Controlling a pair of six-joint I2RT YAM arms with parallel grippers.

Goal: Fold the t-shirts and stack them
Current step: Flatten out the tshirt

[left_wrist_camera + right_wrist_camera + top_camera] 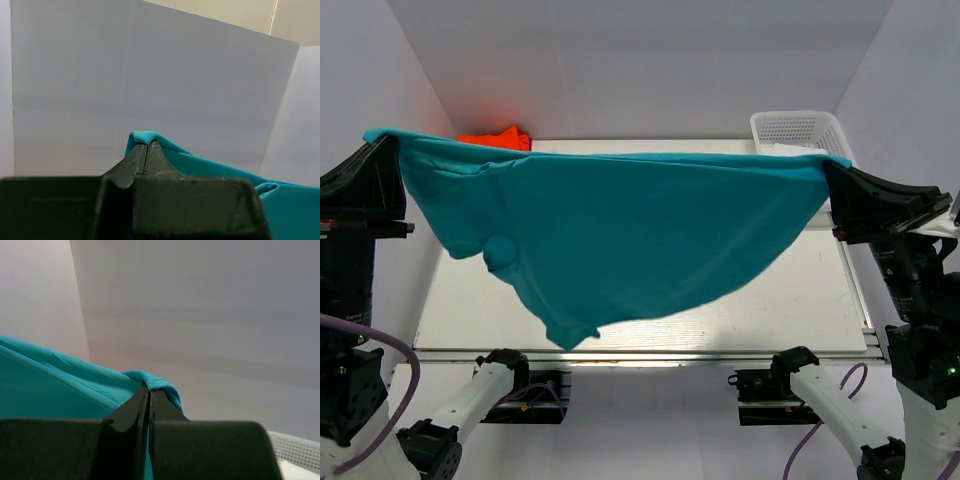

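While the soft teal-blue short-sleeved t-shirt (620, 230) hangs spread across the middle of the top view, its upper edge runs almost straight from the upper left of the frame to the upper right, stretched between the two arms. The black two-fingered left gripper (390, 142) is clenched on one top corner near the left edge of the frame; in the left wrist view its jaws are pressed together, with a small fold of the teal cloth bunched over their tips. The matching right gripper (826, 166) grasps the opposite corner near the right edge, and the right wrist view likewise shows its jaws closed with cloth humped over them. Below the taut edge the shirt sags to a point left of centre, over the pale flat table (800, 300); whether that lowest tip touches the surface cannot be told. A crumpled bright orange cloth shirt (498, 138) lies at the table's far edge in the upper left, just behind the teal hem line. A white plastic lattice basket (800, 128) stands in the upper right, partly hidden by the held corner.
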